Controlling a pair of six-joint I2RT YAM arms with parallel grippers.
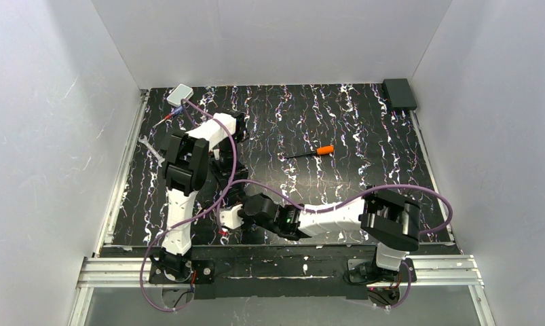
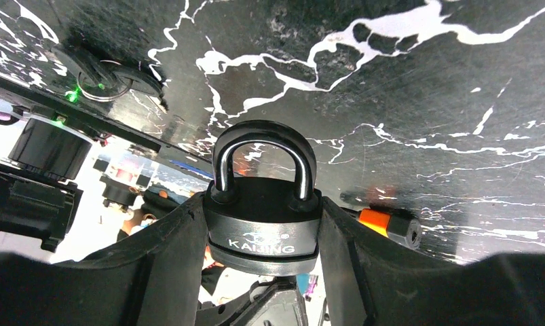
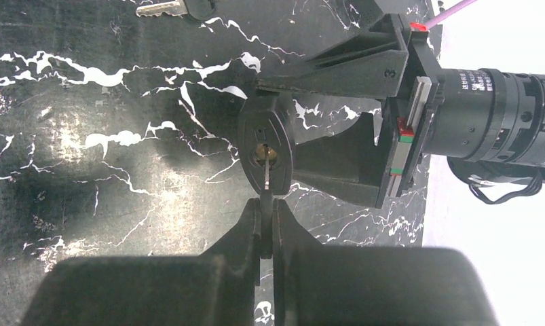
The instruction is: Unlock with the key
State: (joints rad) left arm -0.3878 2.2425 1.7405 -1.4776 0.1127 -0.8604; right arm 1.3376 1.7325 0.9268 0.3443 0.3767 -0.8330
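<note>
Right wrist: key point(image 3: 266, 178) meets padlock point(image 3: 281, 146).
Your right gripper point(image 3: 267, 221) pinches the key at the keyhole point(image 3: 263, 155); your left gripper point(image 2: 262, 227) clamps the padlock body.

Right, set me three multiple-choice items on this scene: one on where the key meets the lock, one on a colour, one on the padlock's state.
1. The key in the right pincer meets the padlock at:
A) its top
B) its keyhole
C) its side

2. The screwdriver handle is:
A) blue
B) green
C) orange

3. The padlock's shackle is:
A) shut
B) swung open
C) removed

Answers:
1 B, the right wrist view shows the blade tip at the brass keyhole.
2 C, the handle shows orange in the top view.
3 A, both shackle legs sit in the body.
</note>
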